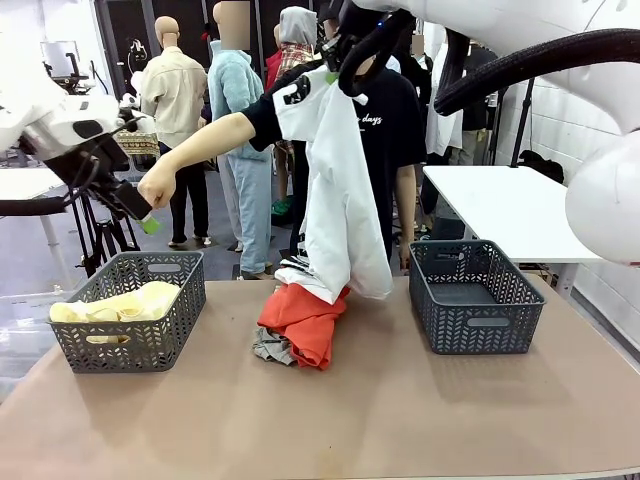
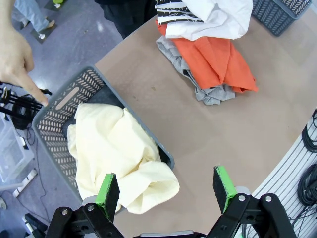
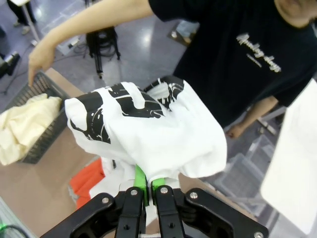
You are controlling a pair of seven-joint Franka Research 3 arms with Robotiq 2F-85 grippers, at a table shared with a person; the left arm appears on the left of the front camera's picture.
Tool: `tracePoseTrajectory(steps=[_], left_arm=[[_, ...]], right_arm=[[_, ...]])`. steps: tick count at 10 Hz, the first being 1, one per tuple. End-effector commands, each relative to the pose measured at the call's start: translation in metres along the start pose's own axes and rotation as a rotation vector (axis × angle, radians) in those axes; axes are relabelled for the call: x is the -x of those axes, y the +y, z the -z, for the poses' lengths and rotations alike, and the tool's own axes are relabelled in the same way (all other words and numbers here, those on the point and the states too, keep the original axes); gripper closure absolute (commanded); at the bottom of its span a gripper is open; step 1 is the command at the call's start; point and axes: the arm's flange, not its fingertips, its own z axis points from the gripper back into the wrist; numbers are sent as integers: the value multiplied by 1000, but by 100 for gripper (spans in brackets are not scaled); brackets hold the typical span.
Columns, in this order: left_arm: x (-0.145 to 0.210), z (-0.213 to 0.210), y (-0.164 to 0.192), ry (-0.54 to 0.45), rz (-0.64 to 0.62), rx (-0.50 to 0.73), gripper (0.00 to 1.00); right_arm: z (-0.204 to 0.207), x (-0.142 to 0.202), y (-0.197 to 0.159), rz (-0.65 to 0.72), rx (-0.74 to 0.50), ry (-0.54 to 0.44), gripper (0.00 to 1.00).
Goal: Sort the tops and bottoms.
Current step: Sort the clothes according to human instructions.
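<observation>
White garment (image 1: 340, 200) with black print hangs upper centre, pinched tight in the right gripper (image 3: 147, 182); left gripper (image 2: 166, 184) gapes empty at left. Person's black T-shirt (image 1: 388, 135) lettering ends "days".

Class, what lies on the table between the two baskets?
Front view: between the left basket and right basket lies an orange-red garment on a grey garment, a hanging white garment draping onto them.

Robotics lab hall: brown paper-covered surface (image 1: 420, 425) with grey perforated plastic left basket (image 1: 130, 347) and matching right basket (image 1: 482, 328), white worktable (image 1: 510, 205) behind, black tripod stand (image 3: 101, 42) on glossy grey floor (image 2: 84, 34), looped black cables (image 2: 308, 137).
</observation>
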Motion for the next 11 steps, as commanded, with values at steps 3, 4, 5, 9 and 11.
tracePoseTrajectory(steps=[3,4,5,9,11], left_arm=[[71,-84,-17,-150,-64,-142,1],[81,-96,-13,-189,-88,-165,1],[87,-101,-8,-207,-112,-190,1],[79,-113,-11,-194,-78,-140,1],[79,-113,-11,-194,-78,-140,1]], right_arm=[[26,-67,37,-59,-216,-141,100],[42,-79,51,-81,-276,-147,100],[59,-88,64,-150,-354,-62,100],[26,-22,59,-49,-201,-118,100],[26,-22,59,-49,-201,-118,100]])
